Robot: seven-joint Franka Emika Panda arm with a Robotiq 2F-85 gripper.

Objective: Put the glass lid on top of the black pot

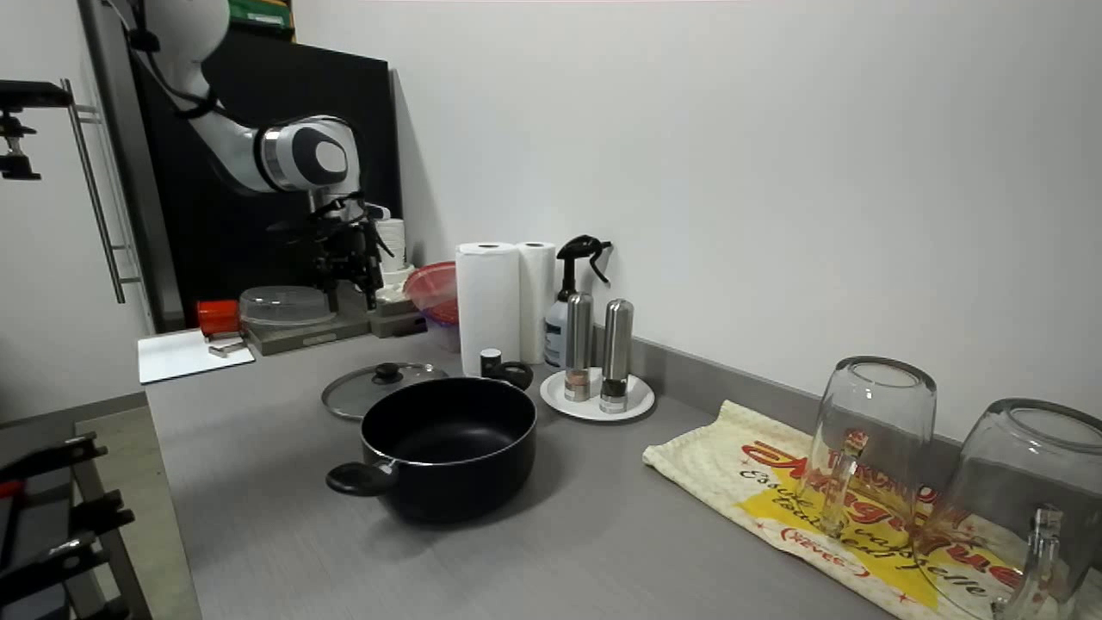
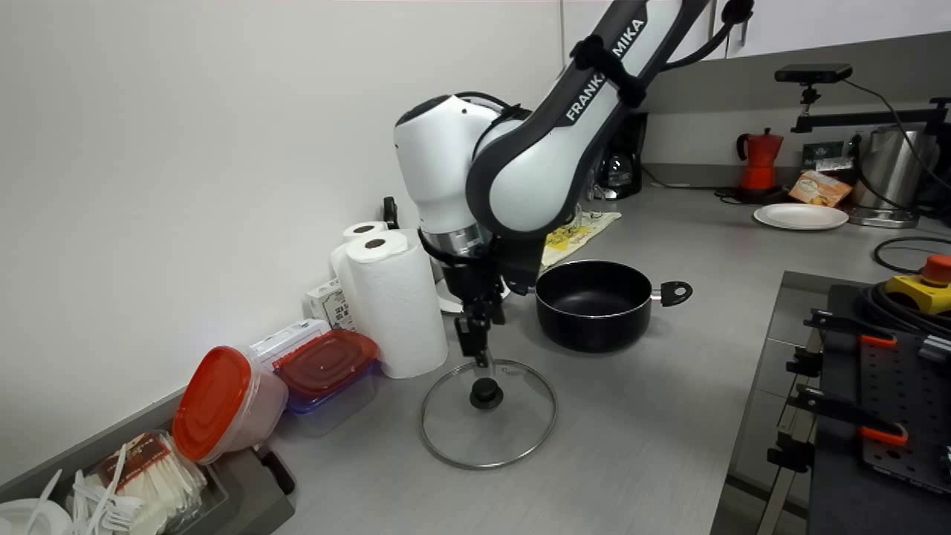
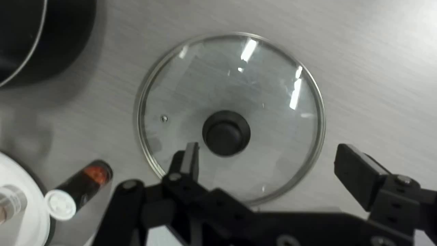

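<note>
Fetching the round metal-rimmed clear-glass lid (image 3: pixel 252 99) seems the current step | jaws spread wide, empty | next: centre over its round black knob (image 3: pixel 226 135), lower, grip

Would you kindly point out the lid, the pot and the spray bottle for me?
Lid (image 3: pixel 226 136): in the wrist view, on its dark knob.
Pot (image 1: pixel 465 491): in an exterior view, on its outer wall.
Spray bottle (image 1: pixel 555 329): in an exterior view, on its body.
</note>
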